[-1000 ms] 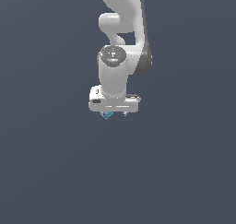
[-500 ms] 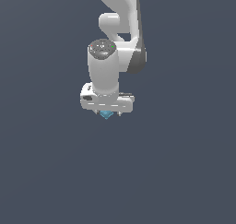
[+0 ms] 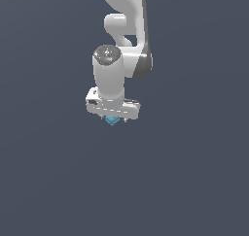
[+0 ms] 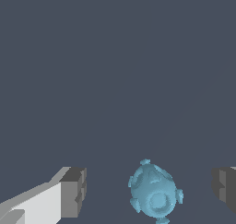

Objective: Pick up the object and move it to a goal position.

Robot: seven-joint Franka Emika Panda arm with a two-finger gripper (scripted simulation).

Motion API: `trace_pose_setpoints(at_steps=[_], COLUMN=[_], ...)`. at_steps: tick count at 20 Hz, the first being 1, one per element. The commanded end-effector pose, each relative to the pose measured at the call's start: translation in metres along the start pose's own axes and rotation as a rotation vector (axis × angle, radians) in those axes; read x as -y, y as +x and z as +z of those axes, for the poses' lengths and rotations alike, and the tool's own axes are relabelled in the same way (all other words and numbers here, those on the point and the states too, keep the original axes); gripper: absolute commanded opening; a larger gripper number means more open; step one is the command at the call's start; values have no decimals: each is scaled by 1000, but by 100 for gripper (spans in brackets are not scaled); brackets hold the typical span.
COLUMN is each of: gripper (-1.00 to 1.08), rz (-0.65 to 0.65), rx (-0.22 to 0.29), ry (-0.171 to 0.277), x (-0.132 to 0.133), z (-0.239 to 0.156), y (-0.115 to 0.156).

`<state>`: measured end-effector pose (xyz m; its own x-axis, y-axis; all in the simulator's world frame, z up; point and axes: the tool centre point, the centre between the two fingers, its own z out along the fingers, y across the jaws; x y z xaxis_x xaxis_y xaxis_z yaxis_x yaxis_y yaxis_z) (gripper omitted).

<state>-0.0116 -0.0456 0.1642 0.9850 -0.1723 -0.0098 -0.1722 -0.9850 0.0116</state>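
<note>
The arm (image 3: 124,41) hangs over a plain grey floor (image 3: 194,181) with no edges or corners in sight to place things by. Its gripper (image 3: 113,117) stands wide, nothing held: in the wrist view the object (image 4: 154,194), a small blue knobbly lump, sits between the fingers (image 4: 73,191) with clear gaps on both sides, a little nearer one. Whether it rests on the floor is hard to say. I'd centre over it, lower squarely, then close slowly.
</note>
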Motion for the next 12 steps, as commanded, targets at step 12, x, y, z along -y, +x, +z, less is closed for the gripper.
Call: trace_pose_setpoints(at_steps=[12], gripper=[100], rz=[364], rx=[-3], ry=[13], x=[-24], z=[50], y=[-55])
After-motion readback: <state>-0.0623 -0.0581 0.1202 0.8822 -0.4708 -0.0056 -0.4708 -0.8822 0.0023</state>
